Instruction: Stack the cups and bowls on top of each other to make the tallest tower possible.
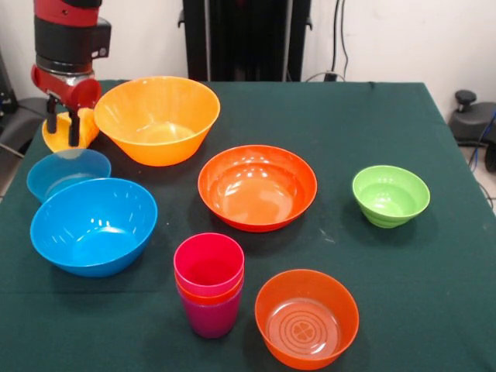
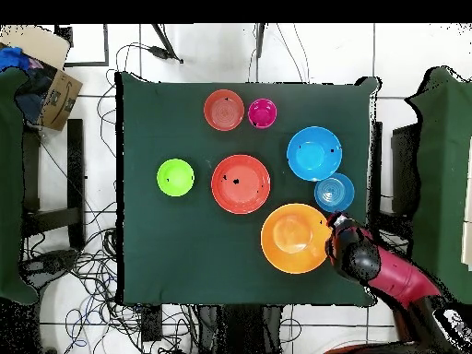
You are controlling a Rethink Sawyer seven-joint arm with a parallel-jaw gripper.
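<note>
My gripper point(image 1: 64, 130) is at the table's far left corner, left of the large orange-yellow bowl point(image 1: 157, 118). Its fingers point(image 1: 52, 122) are closed on the tilted yellow cup point(image 1: 84, 125), low over the table. A short tower point(image 1: 209, 283) stands at the front: a purple cup at the base, an orange-red one in it, a crimson one on top. The large blue bowl point(image 1: 93, 225) and small blue bowl point(image 1: 68, 174) sit below the gripper. In the overhead view the gripper point(image 2: 334, 222) is between the orange-yellow bowl point(image 2: 293, 238) and the small blue bowl point(image 2: 334, 192).
The wide red-orange bowl point(image 1: 257, 187) sits mid-table, the small green bowl point(image 1: 390, 195) to its right, and the translucent orange bowl point(image 1: 307, 318) at the front beside the tower. A dark green cloth point(image 1: 434, 294) covers the table.
</note>
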